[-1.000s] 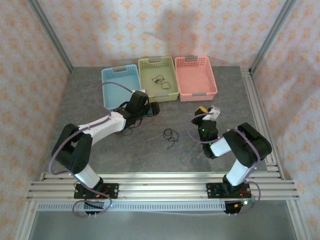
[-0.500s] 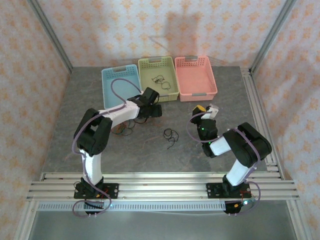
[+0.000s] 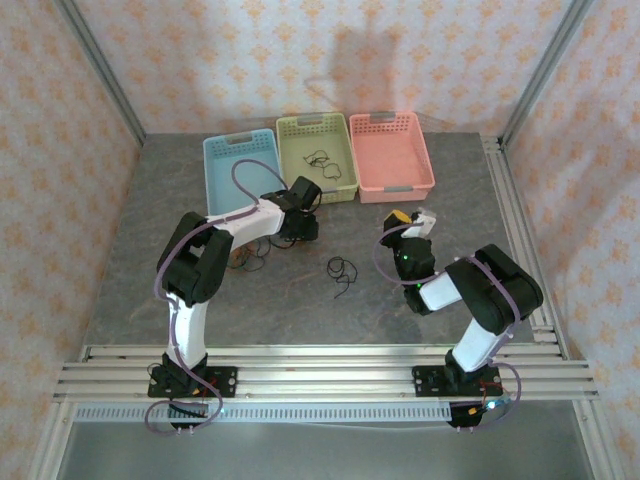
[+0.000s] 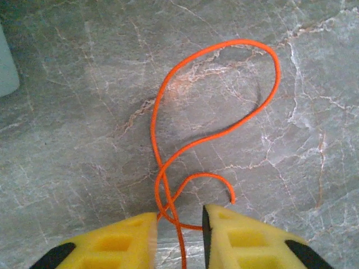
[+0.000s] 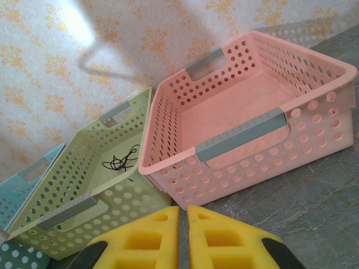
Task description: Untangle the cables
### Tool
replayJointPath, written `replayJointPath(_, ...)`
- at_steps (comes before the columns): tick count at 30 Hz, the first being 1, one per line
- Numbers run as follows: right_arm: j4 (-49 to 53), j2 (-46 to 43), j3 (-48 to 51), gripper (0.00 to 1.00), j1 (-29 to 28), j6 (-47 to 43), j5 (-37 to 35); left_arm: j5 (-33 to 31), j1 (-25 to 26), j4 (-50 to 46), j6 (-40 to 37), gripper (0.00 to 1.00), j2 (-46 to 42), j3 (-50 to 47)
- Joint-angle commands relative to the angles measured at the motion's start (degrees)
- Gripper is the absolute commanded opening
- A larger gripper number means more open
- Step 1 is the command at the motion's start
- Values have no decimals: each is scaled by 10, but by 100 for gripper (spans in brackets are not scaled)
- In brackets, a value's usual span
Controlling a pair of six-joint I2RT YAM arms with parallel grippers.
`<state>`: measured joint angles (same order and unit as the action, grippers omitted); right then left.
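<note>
On the grey marbled table [image 3: 300, 310], the left arm is lying stretched forward, its elbow bent and its wrist pointing down just in front of the green basket [image 3: 300, 145]. The left gripper [image 4: 178, 235] is hovering low over an orange cable [image 4: 156, 134]. Its yellow fingers [image 4: 118, 244] are standing a little apart, with the cable running between them and brushing the left pad; the gap is wider than the strand, so nothing is pinched. The right arm is sitting folded near its base. The right gripper [image 5: 183, 235] is pointing toward the baskets, its pads nearly together with only a thin slit and nothing between them.

From above, the left gripper [image 3: 303, 226] is hiding the orange cable beneath it. Beside the left forearm a small tangle [image 3: 244, 258] of thin strands is lying, too small to count or separate by colour. The blue basket [image 5: 17, 185] is being cut off at the edge of the right wrist view.

Two arms and three baskets are showing: blue [image 3: 240, 165], green and pink [image 3: 390, 155]. One black cable [image 3: 342, 270] is lying loose mid-table between the arms, and another black cable [image 3: 320, 160] is sitting curled inside the green basket.
</note>
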<state>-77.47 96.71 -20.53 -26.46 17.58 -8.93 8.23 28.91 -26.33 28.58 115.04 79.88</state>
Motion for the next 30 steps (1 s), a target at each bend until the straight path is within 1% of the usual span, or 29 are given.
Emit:
replayJointPath(1, -11, 10, -12, 12, -2, 5, 11, 0, 7, 9, -3, 12, -25, -7)
replayJointPath(2, -11, 10, -12, 12, -2, 7, 12, 0, 8, 13, -3, 5, -29, -11)
replayJointPath(3, -12, 10, -12, 12, -2, 7, 13, -2, 8, 16, -4, 0, -33, -13)
replayJointPath(9, -11, 11, -15, 13, -2, 7, 26, 1, 11, 46, -5, 0, -53, -38)
replayJointPath(10, -11, 11, -15, 13, -2, 6, 28, 6, 11, 58, -6, 0, -75, -45)
replayJointPath(14, -9, 13, -17, 13, -2, 6, 33, 35, 13, 106, -9, 0, -103, -75)
replayJointPath(17, -6, 11, -20, 13, -2, 4, 44, 43, 20, 135, -16, 0, -124, -94)
replayJointPath(24, 8, 11, -33, 17, -7, -5, 83, 22, 31, 167, -24, 0, -161, -124)
replayJointPath(30, 30, 6, -45, 18, -15, -24, 95, 43, 32, 211, -24, 0, -186, -154)
